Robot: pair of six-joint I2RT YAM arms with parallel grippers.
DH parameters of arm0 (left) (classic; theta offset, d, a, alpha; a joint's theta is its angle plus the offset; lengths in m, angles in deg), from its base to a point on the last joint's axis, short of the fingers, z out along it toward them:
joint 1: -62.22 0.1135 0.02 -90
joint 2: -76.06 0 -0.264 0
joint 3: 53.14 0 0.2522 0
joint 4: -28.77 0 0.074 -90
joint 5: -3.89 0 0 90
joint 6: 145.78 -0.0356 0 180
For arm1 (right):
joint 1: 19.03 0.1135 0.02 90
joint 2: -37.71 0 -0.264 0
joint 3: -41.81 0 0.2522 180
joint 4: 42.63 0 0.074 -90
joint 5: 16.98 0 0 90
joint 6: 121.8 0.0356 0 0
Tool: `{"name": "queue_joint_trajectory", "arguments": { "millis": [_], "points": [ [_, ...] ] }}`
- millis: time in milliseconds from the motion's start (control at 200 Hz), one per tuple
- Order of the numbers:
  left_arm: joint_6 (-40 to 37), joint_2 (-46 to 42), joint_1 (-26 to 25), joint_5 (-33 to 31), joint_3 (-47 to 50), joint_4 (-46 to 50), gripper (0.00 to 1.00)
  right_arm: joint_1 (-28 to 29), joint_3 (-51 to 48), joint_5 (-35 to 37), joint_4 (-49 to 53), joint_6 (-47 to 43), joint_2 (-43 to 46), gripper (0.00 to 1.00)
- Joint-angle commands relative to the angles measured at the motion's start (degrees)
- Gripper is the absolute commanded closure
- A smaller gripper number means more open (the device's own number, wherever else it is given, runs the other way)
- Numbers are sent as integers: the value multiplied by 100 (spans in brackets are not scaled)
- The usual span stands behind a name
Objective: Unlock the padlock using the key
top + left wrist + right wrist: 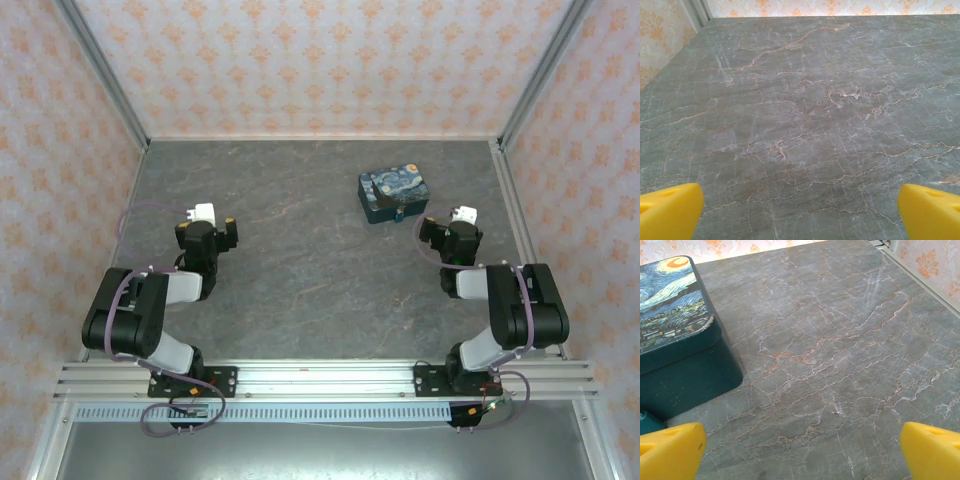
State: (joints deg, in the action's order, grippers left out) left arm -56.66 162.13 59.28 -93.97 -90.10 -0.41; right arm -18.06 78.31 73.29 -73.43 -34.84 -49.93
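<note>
The padlock [647, 421] shows in the right wrist view as a small patch of dark teal-blue at the lower left edge of the frame, cut off by the border so that only one rounded corner of its body is seen. It hangs at the middle of the near side of the painted tin [675, 325], whose wall is much the same dark teal. Its metal loop falls outside the frame, so locked or unlocked cannot be told. In the top view, right of centre in the upper half, it is small but can be told apart from the tin's dark near wall.
</note>
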Motion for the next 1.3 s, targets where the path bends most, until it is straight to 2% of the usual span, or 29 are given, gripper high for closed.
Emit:
{"name": "queue_joint_trajectory", "arguments": {
  "millis": [0, 976, 1136, 1296],
  "points": [
    [84, -28, 8, 20, -106, 5, 0, 18, 110, 148, -18, 54, 43, 1],
    [89, -41, 4, -1, -102, -8, 0, 24, 108, 157, -16, 63, 46, 1],
    [202, -822, 4, -276, -465, 1206, 0, 4, 41, 326, 79, 172, 339, 1],
    [567, -1917, 4, -224, -549, 1883, 0, 0, 98, 279, 1102, 302, 1322, 1]
  ]
}}
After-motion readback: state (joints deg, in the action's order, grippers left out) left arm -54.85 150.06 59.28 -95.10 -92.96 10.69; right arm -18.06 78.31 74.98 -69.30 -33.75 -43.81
